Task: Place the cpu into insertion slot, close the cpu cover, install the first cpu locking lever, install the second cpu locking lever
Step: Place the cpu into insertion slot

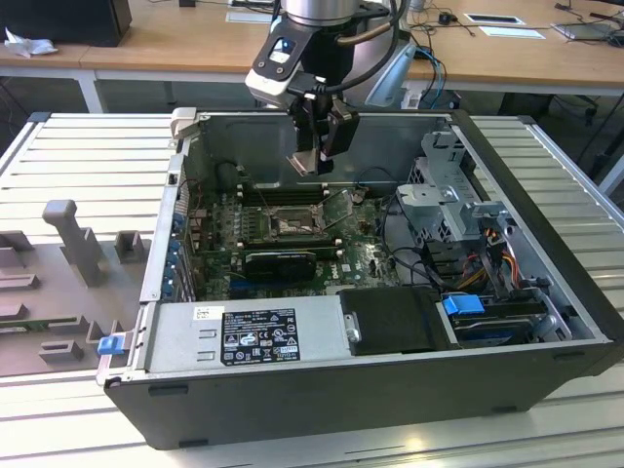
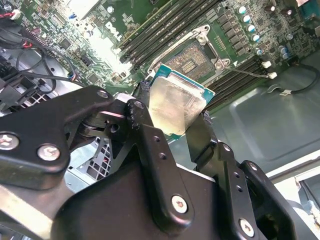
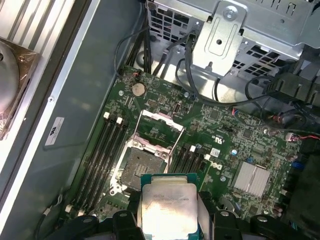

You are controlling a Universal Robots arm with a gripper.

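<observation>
The cpu is pinched by two opposite edges in the hand, at the upper centre of the exterior view. The insertion slot is found below it, slightly leftward, apart, with the cpu cover raised.

Lab: opened computer case, desks

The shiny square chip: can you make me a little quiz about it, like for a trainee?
1. True or false: the small flat silvery square cpu already lies in the square dark-framed insertion slot.
2. The thin metal-frame cpu cover is: A) flipped open, B) shut over the slot.
3. Fill in: the black fingers are shut on the ____.
Key: 1 false; 2 A; 3 cpu.
</observation>
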